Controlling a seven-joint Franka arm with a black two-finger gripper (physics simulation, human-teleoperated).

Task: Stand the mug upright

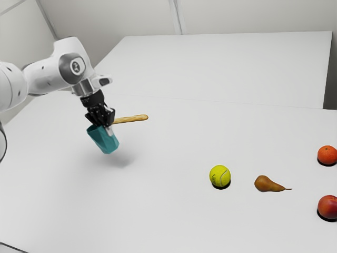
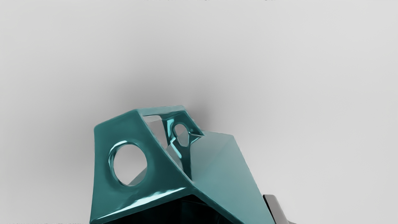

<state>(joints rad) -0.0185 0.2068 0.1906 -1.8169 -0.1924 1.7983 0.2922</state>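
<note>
Where the white counter point(image 1: 158, 216) spreads below, the pincer point(image 1: 107, 129), at the exterior view's left, looks closed on the teal faceted mug point(image 1: 102, 140), one finger point(image 2: 275, 209) outside its wall. The mug hangs tilted above the surface, mouth toward the pincer; best level its base, lower gently, and loosen only once it sits flat.

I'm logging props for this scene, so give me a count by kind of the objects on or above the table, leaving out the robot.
Fruit: 3 (pear, orange, red fruit)
Balls: 1 (tennis ball)
Bread: 1 (baguette)
Mugs: 1 (teal mug)
Total: 6
</note>
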